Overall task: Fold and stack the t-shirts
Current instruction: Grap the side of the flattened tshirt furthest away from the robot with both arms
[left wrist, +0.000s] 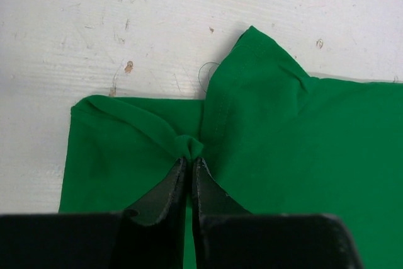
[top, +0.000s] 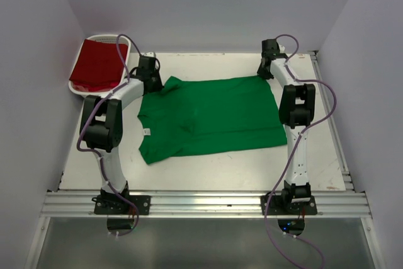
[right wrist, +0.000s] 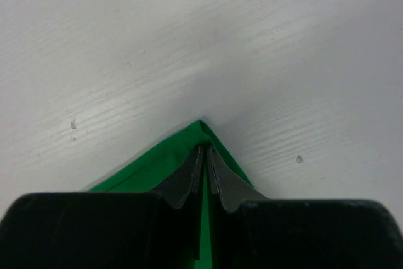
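The bright green t-shirt (top: 214, 114) lies spread flat on the white table, its small white neck label (top: 147, 131) at the left. My left gripper (top: 153, 83) is at the shirt's far left corner, by the sleeve. In the left wrist view this gripper (left wrist: 189, 159) is shut on a bunched pinch of the green cloth (left wrist: 302, 143). My right gripper (top: 266, 70) is at the far right corner. The right wrist view has it (right wrist: 204, 148) shut on that pointed corner of the shirt (right wrist: 157, 162). The dark red t-shirt (top: 97, 64) lies in the basket.
A white slatted basket (top: 74, 87) stands at the table's far left corner. Pale walls close in the left, right and far sides. A metal rail (top: 208, 203) carrying both arm bases runs along the near edge. Bare table (top: 220, 171) shows in front of the shirt.
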`<state>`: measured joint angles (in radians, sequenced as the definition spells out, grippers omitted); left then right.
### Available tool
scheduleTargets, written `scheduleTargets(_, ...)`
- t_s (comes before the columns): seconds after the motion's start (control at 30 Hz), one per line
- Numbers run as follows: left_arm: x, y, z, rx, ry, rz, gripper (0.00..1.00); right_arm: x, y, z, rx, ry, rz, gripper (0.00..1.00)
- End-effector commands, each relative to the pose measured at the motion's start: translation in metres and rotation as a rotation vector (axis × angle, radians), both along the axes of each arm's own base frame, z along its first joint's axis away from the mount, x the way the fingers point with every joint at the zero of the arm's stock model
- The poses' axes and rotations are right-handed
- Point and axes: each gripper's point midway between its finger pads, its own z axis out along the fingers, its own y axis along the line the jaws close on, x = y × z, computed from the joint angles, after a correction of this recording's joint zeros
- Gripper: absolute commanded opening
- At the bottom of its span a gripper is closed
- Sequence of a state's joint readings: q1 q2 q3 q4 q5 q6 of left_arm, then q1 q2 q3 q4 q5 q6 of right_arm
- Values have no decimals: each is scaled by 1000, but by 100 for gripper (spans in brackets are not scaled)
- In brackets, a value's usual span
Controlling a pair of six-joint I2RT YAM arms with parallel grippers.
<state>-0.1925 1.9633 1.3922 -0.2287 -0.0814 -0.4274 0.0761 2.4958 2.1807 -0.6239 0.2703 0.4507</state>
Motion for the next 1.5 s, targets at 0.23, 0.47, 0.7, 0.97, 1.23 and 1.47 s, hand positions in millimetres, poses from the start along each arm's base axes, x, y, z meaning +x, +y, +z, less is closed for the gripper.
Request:
scheduleTargets(0.23,5,-6,18,-21,-48,-10,0,6,-7,9,-29,-25,18,48)
scheduleTargets(0.47,6,-8,18,-22,-51,-15,0,11,-11,16,-54,-38,26,48)
scheduleTargets(0.7,6,-7,17,-18,-50,-14,0,12,-17,36,-85,-112,20,47)
scheduleTargets(0.97,6,-10,13,-21,-42,-22,0,19,-22,12,-93,-57,17,41)
scheduleTargets(1.23,8,-9,15,-16,-46,-18,0,11,-21,-6,-78,-29,15,1)
scheduleTargets(1.47,7,-8,16,-12,-45,-14,0,7,-27,-3,-82,-30,-2,0)
